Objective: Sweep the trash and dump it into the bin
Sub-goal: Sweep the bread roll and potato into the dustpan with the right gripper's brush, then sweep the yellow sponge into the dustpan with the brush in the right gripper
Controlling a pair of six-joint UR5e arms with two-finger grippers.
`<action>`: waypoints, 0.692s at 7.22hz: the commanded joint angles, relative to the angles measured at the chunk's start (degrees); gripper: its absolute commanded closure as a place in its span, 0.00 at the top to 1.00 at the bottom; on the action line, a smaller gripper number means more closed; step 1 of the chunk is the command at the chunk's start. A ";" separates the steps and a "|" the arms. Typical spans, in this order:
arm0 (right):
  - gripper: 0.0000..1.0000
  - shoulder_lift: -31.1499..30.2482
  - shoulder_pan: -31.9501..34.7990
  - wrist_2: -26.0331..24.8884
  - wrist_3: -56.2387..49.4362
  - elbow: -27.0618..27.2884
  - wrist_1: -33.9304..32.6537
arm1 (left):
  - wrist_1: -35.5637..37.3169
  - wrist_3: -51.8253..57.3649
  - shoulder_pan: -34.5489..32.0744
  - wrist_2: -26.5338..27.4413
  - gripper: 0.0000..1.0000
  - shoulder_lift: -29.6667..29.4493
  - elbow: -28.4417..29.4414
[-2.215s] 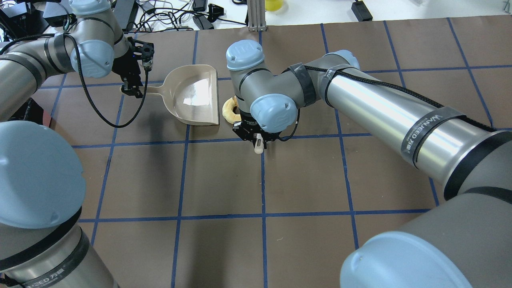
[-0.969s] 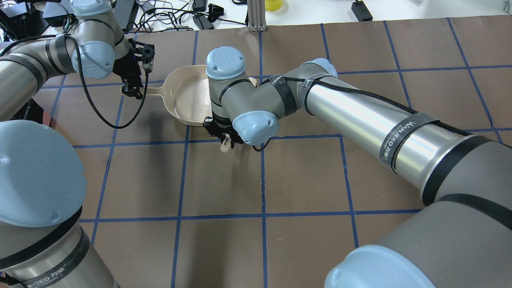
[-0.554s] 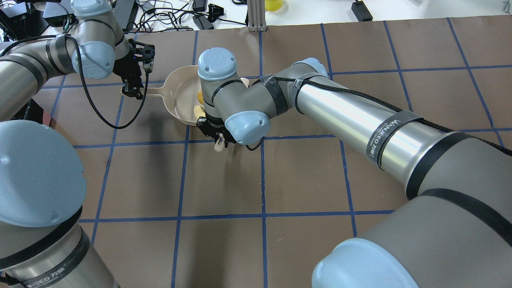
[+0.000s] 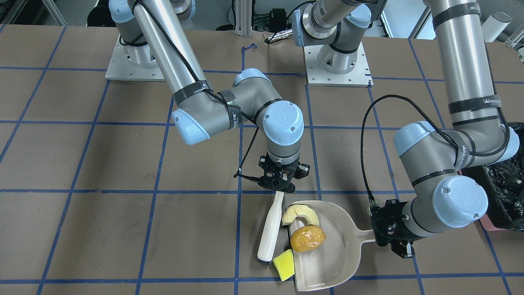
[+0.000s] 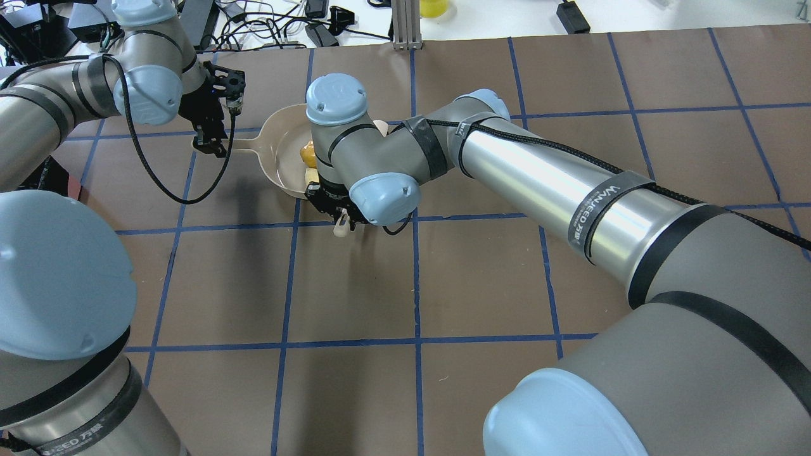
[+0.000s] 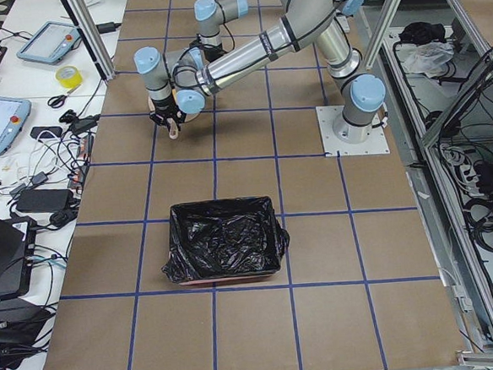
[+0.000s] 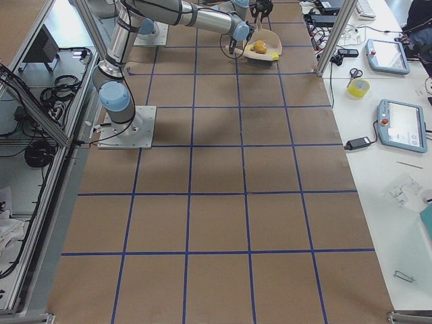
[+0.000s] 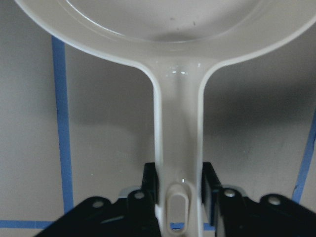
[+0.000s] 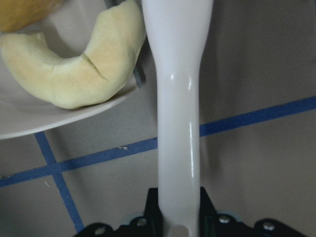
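The beige dustpan (image 4: pixel 331 250) lies flat on the table. My left gripper (image 4: pixel 392 237) is shut on its handle (image 8: pixel 178 143). My right gripper (image 4: pixel 279 186) is shut on the beige hand brush (image 4: pixel 271 225), whose head rests by the pan's open lip. The golden-brown lump (image 4: pixel 308 238) sits inside the pan. The pale half-ring (image 4: pixel 300 214) lies across the lip, close beside the brush handle (image 9: pixel 177 123). The yellow sponge wedge (image 4: pixel 284 264) sits at the lip, mostly outside, next to the brush head. The black-lined pink bin (image 6: pixel 226 250) stands apart, towards the table's left end.
The bin's bag (image 4: pixel 505 186) shows at the front-facing view's right edge, beyond my left arm's elbow. Cables, tablets and tape (image 6: pixel 68 77) lie on the white bench past the table's far edge. The brown mat (image 5: pixel 481 278) has a blue tape grid.
My right arm has swept the brush leftward to the dustpan's lip, pushing the trash ahead of it; the lump now lies in the pan. My left gripper and the dustpan have stayed put.
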 commanded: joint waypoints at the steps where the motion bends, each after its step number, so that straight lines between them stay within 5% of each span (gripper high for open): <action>1: 0.00 0.14 0.31 1.21 -0.69 -1.50 -0.07 | 0.00 0.00 0.00 0.00 0.00 0.01 0.00; 5: 0.00 2.33 1.10 1.21 -4.64 -4.14 0.63 | 0.00 -0.09 0.00 -0.09 0.00 0.01 -0.09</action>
